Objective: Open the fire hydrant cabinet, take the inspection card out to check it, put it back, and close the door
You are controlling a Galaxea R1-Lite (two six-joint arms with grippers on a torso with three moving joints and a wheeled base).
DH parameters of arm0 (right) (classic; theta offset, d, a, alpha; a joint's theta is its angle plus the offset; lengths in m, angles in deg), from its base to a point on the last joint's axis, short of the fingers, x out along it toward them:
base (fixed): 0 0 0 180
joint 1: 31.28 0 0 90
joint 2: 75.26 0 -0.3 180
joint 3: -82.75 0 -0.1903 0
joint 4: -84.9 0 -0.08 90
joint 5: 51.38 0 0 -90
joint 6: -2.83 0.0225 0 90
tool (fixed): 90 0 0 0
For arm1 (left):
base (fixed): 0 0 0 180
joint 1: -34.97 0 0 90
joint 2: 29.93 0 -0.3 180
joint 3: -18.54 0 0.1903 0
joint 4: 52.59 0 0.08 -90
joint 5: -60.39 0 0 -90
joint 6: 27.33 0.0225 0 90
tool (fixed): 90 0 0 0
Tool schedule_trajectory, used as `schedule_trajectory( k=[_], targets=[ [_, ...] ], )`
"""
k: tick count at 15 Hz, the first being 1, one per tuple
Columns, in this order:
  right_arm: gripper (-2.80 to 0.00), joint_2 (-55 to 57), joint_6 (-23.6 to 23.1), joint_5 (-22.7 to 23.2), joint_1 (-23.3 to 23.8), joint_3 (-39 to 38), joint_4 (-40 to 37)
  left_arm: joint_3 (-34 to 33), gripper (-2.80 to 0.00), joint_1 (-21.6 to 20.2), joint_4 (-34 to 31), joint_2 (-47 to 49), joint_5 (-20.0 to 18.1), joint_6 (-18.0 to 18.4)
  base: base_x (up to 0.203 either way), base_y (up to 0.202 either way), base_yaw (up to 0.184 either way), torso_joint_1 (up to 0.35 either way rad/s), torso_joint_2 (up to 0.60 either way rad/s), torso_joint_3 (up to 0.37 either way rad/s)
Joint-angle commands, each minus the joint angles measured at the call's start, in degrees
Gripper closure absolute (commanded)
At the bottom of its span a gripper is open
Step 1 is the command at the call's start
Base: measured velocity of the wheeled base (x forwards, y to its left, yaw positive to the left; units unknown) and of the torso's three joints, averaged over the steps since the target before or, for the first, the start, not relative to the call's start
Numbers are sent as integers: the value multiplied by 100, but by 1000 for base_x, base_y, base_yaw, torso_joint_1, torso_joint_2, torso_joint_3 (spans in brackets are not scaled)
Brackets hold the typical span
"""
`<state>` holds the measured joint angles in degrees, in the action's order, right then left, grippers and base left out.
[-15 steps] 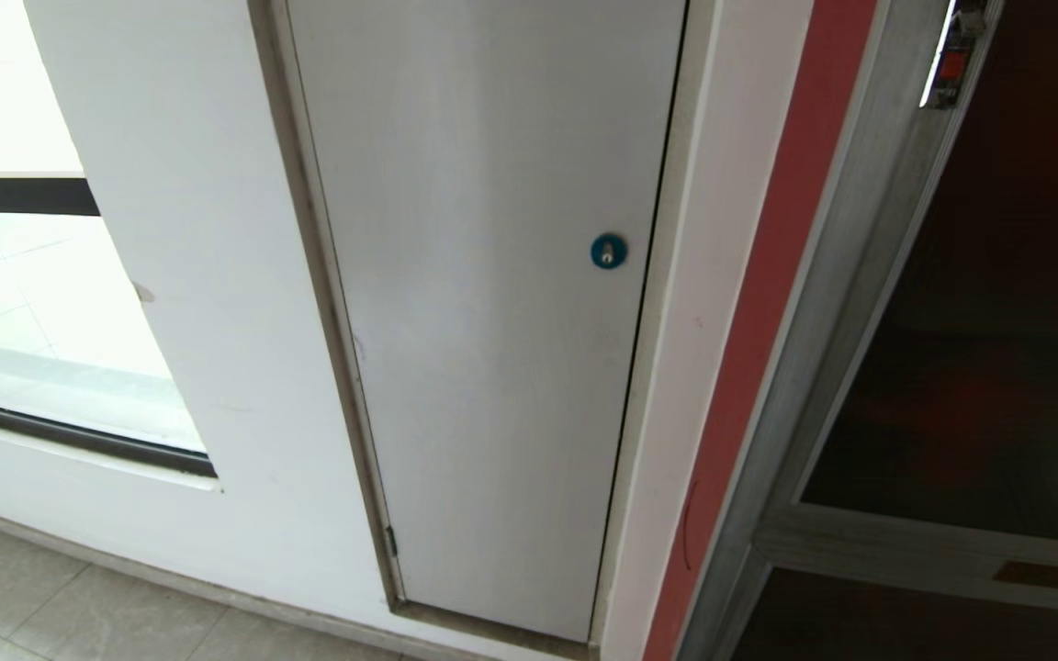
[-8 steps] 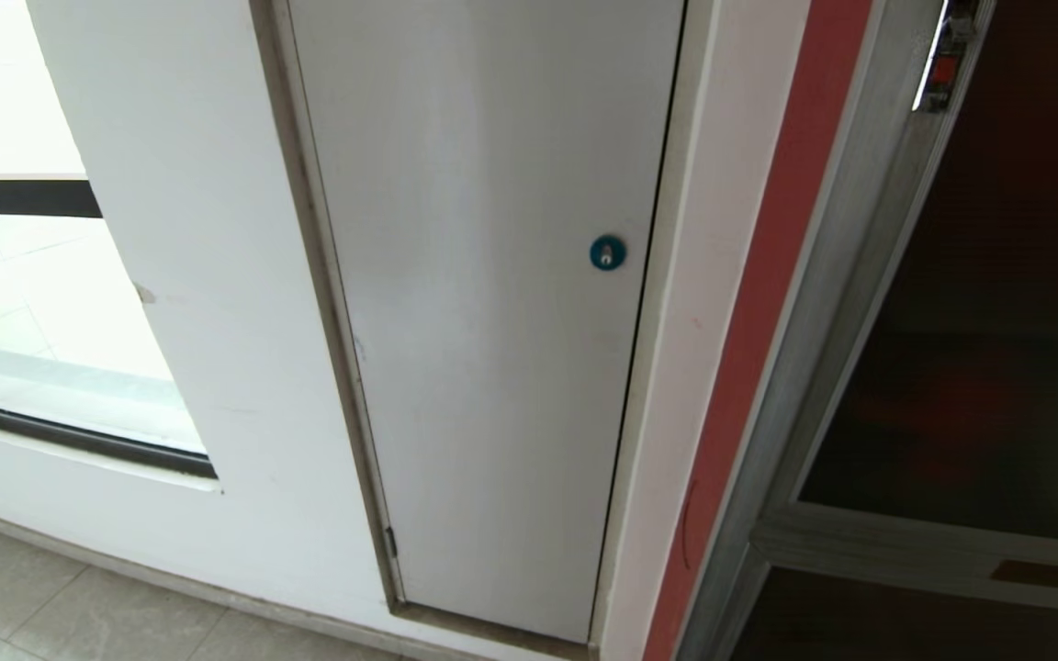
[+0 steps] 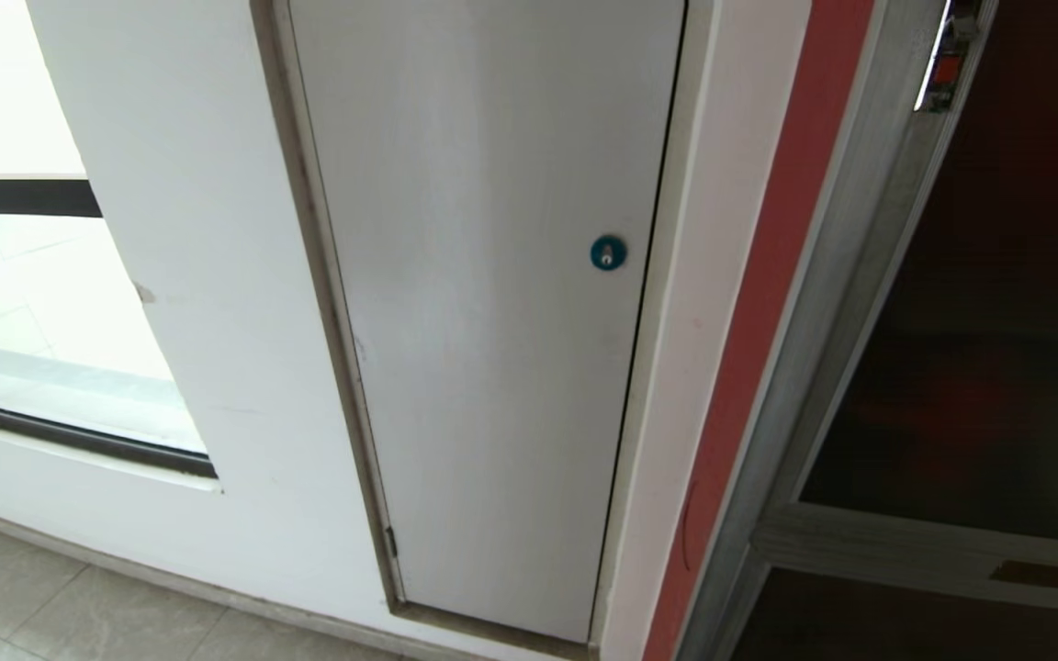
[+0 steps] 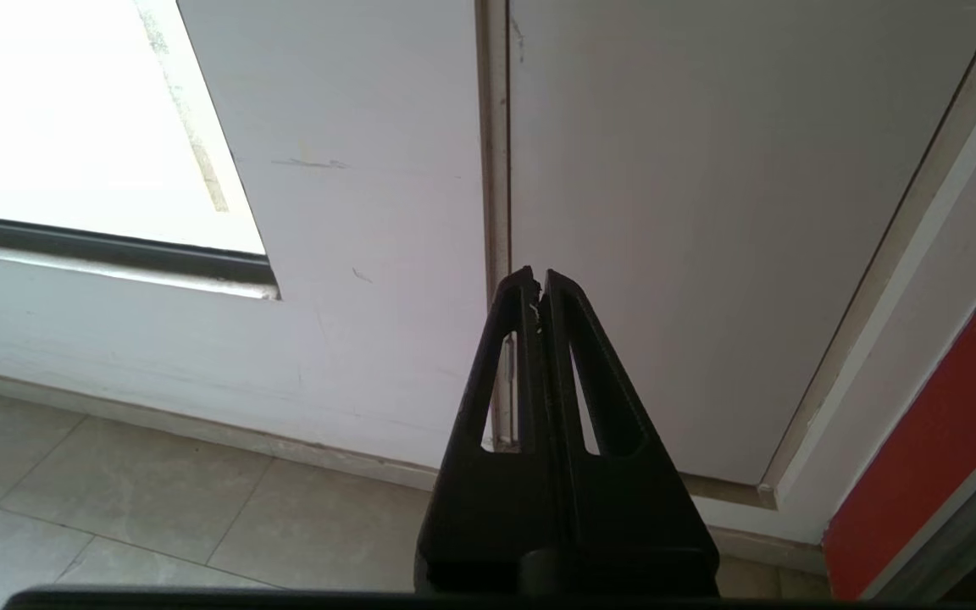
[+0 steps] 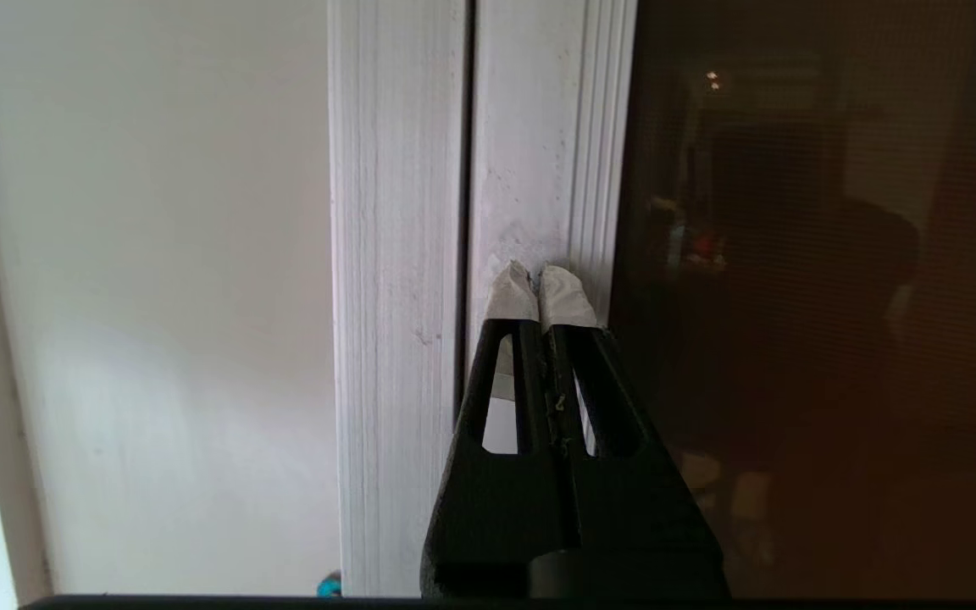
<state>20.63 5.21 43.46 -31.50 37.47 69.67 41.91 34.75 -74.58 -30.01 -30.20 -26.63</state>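
Right gripper: mine, the working tool. Fingers pressed together, white-taped tips meeting, nothing between them. Pointed at the silver frame of the cabinet; whether the tips touch the metal I cannot tell.

Door: dark tinted glass, just beside my tips on one side, closed flush in its frame. In the head view the same door fills the far right, its small red latch high on the frame edge, well above my gripper's line.

Seam: a dark vertical gap in the frame, just to the other side of my tips.

White door: plain, blue lock, beyond the frame and away from my right tool.

Left gripper: fingers shut tight, empty, facing the white door's hinge-side edge above the floor tiles.

Card: not visible.
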Motion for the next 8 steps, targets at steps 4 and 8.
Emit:
schedule_trajectory(
  k=[4, 8],
  targets=[
    [0, -924, 1, 46, -402, -527, -102, -44, 0, -4, 3, 7, -2, 0, 0, 0, 0, 0, 0, 0],
    [0, -1474, 285, 269, -480, -947, -846, -44, 0, -4, 3, 7, -2, 0, 0, 0, 0, 0, 0, 0]
  ],
)
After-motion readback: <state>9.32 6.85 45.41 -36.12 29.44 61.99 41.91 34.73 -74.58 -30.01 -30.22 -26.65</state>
